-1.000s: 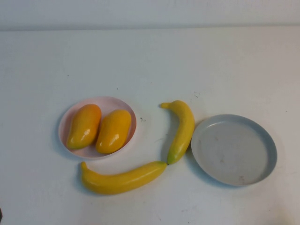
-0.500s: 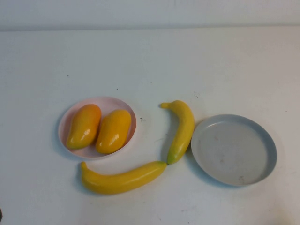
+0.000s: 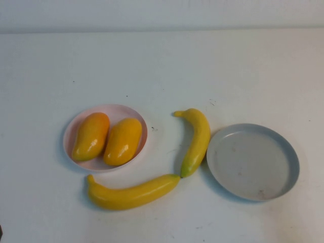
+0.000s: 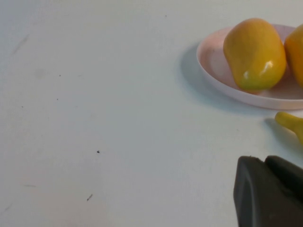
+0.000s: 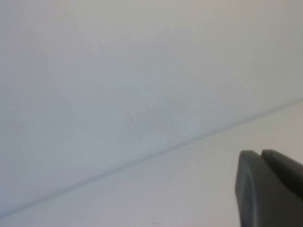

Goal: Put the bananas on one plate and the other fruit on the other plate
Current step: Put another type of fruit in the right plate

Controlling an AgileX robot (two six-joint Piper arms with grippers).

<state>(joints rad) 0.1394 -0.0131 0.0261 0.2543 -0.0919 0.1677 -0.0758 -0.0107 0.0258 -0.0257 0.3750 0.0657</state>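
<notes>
Two mango-like fruits [image 3: 91,135] [image 3: 123,141] lie side by side in the pale pink plate [image 3: 121,108] at the left. One banana [image 3: 132,194] lies on the table in front of that plate. The other banana [image 3: 197,139] lies between the plates, close to the grey plate [image 3: 253,162], which holds nothing. My left gripper [image 4: 267,161] is shut and empty, low over the table, short of the pink plate [image 4: 213,71]; a mango [image 4: 254,54] and a banana tip [image 4: 289,122] show there. My right gripper [image 5: 261,153] is shut and empty over bare table. Neither arm shows in the high view.
The white table [image 3: 162,66] runs back to a pale wall at the far edge [image 3: 162,30]. The right wrist view shows mostly the wall, with that edge line [image 5: 142,158], a strip of table and my gripper below.
</notes>
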